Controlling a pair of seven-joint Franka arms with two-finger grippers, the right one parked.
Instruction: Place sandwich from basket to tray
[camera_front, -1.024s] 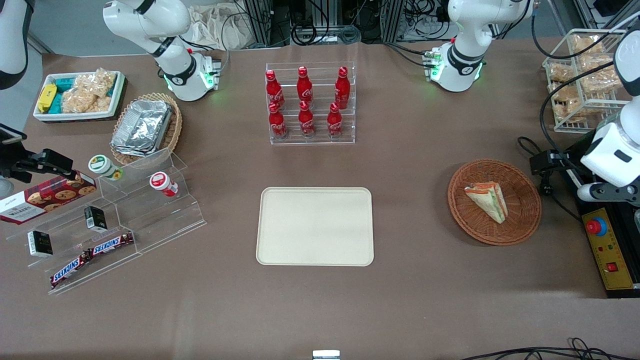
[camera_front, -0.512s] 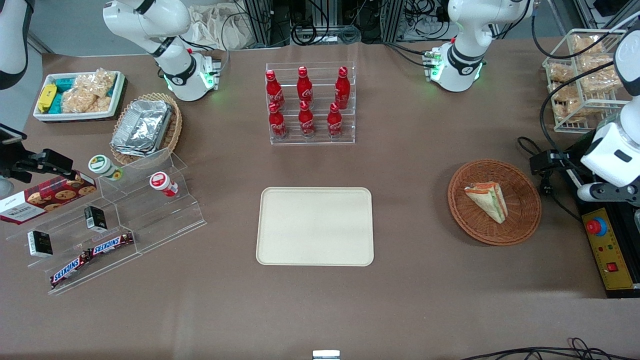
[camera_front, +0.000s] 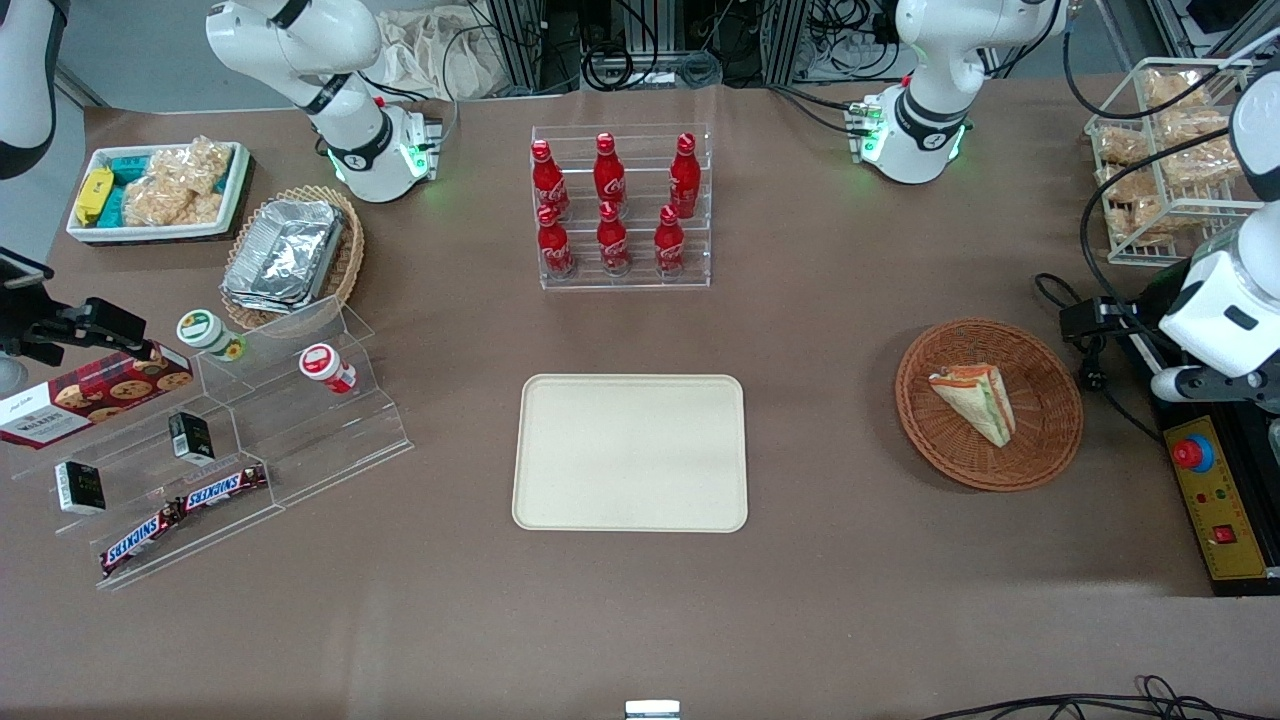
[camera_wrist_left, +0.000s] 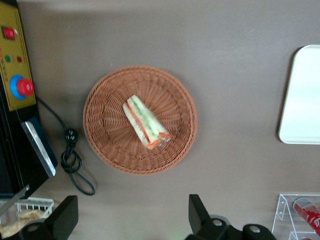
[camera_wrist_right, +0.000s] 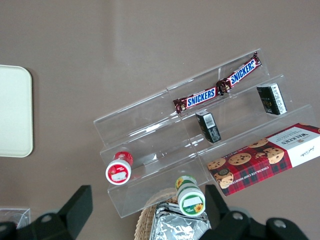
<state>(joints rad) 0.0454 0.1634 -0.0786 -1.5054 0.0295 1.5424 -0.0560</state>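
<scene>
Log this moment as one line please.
sandwich in basket | tray bare | gripper open above basket | phase: approach

Sandwich (camera_wrist_left: 146, 122) seen lying in basket (camera_wrist_left: 107, 102) on tabletop (camera_wrist_left: 225, 65); end effector (camera_wrist_left: 132, 220) held spread wide above; tray (camera_wrist_left: 302, 97) partly seen.

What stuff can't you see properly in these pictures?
- Gripper: in the left wrist view only the two spread fingertips show, above the table beside the basket; the picture's edge cuts off the rest.
- Sandwich: the side resting on the basket is hidden in every view.
- Tray: the left wrist view's edge cuts most of it off.
</scene>
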